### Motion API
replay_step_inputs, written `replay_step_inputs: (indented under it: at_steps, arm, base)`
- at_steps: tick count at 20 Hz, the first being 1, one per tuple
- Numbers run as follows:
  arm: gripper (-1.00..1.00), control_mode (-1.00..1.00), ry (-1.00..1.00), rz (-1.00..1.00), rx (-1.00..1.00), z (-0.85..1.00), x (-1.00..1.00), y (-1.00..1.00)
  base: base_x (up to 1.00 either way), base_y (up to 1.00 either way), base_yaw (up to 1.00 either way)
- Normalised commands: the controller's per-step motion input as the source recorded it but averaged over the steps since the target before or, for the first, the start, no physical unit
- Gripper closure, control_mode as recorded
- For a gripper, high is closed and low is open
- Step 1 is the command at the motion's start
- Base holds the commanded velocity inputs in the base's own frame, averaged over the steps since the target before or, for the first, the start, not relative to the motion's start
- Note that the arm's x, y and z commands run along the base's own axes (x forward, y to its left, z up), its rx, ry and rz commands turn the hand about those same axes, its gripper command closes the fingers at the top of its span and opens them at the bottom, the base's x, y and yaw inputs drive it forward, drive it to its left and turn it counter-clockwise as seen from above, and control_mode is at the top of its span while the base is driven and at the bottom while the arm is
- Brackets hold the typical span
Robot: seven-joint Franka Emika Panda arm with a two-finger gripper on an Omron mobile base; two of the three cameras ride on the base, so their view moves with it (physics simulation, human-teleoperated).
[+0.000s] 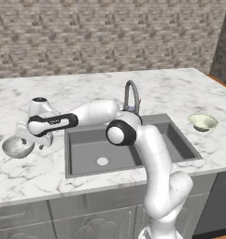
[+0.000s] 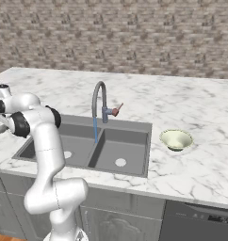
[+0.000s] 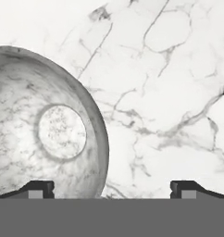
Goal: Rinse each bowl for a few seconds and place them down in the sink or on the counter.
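You had the hand (image 1: 38,140) spread to full width and holding nothing, parked over the left end of the desk (image 1: 180,88) just above the right rim of the stone bowl (image 1: 17,147). In the hand view both dark fingertips (image 3: 39,189) stood wide apart, the left one over that bowl's rim, the right one over bare marble. That bowl was round and shallow, mottled grey-white like polished stone, with a flat circular base ring inside and nothing in it; it sat upright on the desk, left of the sink (image 1: 87,154). The cream-green bowl (image 2: 176,140) was also round and shallow, pale glossy inside, empty as far as you could see, upright on the desk just right of the sink and well apart from the hand. The desk was white marble with grey veins, smooth, over grey cabinet fronts (image 1: 87,214). The sink was a dark grey matte rectangle with two basins, a round pale drain in each, no bowls in either. The steel gooseneck faucet (image 2: 99,101) curved over the divider with a reddish lever, and a thin blue stream of water (image 2: 95,129) fell from its spout into the left basin. Behind it all ran a rough brown-grey brick wall (image 1: 110,32).
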Motion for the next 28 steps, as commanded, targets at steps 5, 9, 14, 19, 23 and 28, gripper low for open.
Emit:
replay_step_inputs:
  at_steps: [5,9,14,19,23,28]
  arm:
    - [-1.0,-1.0,0.0,-0.01,0.0,-0.21,0.28,0.11]
    - [-1.0,-1.0,0.0,-0.01,0.0,-0.17,0.27,0.07]
    - [-1.0,-1.0,0.0,-0.01,0.0,-0.13,0.16,0.05]
    - [1.0,-1.0,0.0,0.0,0.0,-0.07,0.0,0.0]
    - [1.0,-1.0,0.0,0.0,0.02,-0.09,-0.01,0.0]
    - [1.0,-1.0,0.0,0.0,0.05,-0.01,-0.01,-0.05]
  base:
    - [0.0,0.0,0.0]
    - [0.0,0.0,0.0]
    - [0.0,0.0,0.0]
    - [0.0,0.0,0.0]
    - [0.0,0.0,0.0]
    - [0.0,0.0,0.0]
